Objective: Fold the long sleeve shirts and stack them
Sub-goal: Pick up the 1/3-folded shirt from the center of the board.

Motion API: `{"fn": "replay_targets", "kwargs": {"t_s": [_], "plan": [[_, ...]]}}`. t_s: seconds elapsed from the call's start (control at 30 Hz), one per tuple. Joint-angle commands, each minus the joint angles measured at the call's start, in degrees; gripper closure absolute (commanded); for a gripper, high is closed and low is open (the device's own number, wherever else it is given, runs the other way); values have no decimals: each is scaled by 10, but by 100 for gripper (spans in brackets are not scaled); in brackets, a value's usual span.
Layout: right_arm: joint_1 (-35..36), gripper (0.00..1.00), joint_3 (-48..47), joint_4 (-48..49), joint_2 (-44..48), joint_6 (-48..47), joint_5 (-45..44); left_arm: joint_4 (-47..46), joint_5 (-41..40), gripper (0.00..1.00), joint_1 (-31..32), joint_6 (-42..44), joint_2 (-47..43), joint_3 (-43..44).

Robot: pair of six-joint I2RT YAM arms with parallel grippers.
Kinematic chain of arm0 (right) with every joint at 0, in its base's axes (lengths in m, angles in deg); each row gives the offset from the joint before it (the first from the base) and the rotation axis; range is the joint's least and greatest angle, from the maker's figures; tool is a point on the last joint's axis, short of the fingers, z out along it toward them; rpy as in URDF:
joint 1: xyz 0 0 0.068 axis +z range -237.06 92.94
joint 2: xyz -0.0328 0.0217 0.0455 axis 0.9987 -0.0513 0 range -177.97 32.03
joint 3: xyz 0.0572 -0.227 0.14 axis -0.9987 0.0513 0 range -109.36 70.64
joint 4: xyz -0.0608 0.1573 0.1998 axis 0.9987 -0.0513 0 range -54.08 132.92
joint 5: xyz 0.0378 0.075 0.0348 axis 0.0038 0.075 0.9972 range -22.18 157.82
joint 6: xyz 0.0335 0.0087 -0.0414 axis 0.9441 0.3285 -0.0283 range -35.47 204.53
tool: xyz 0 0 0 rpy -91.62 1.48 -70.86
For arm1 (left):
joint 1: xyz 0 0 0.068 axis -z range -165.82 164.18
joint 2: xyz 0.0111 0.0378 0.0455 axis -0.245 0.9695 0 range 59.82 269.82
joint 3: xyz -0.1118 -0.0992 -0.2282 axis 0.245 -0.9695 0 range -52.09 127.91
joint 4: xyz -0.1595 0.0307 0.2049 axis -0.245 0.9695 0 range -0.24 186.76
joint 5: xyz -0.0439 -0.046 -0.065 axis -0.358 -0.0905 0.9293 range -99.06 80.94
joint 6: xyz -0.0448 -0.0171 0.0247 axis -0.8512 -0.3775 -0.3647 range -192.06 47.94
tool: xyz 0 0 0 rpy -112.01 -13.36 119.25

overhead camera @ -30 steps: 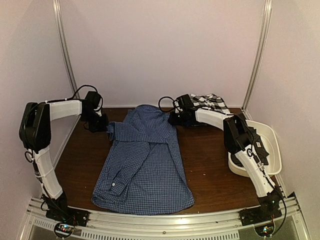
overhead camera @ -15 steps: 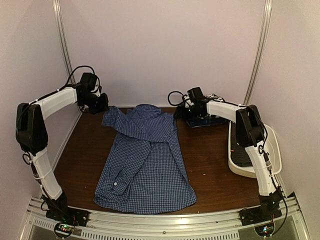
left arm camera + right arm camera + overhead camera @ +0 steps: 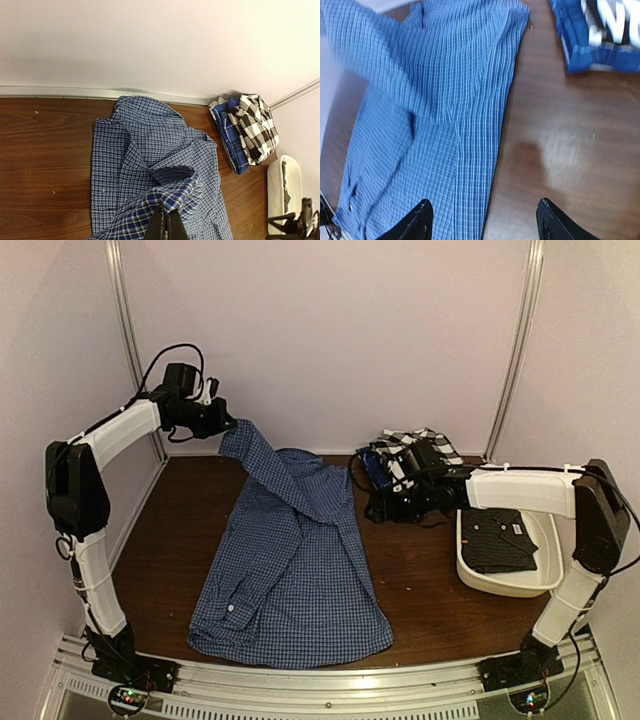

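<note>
While the fine-check shirt (image 3: 290, 570) lies spread on the table (image 3: 420, 570), body flat and hem toward my bases, one sleeve slants up off it to my left claw (image 3: 228, 423), raised near the far-left corner. The claw is pressed together, pinching sleeve cloth, and the rest of the shirt trails below and to its right. I judge it is held high so the sleeve can swing across the body for the fold.

White tub (image 3: 548, 585) is right of my right claw (image 3: 385, 502), with a dark shirt (image 3: 495, 540) inside, already folded.

Folded stack (image 3: 415, 445), large-check on top of blue, sits just beyond the right claw by the wall. Likely the finished pile.

Right claw is spread, holding nothing, low over bare wood, the shirt's edge to its left.
</note>
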Motion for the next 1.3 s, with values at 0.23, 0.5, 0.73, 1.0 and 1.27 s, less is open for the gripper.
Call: {"fn": "replay_targets", "kwargs": {"t_s": [0.23,0.5,0.73,1.0,1.27], "plan": [[143,38,232,-47,168,134,-58,-102,88,100,2,-8,14,23],[254,46,296,-46,216,213,-51,-108,83,100,2,-14,13,16],[316,60,310,-31,184,251,-46,-115,69,100,2,-19,14,13],[343,80,296,-59,180,277,-59,-135,61,100,2,-26,16,18],[361,100,243,-70,164,267,-55,-173,66,100,2,-38,31,39]]}}
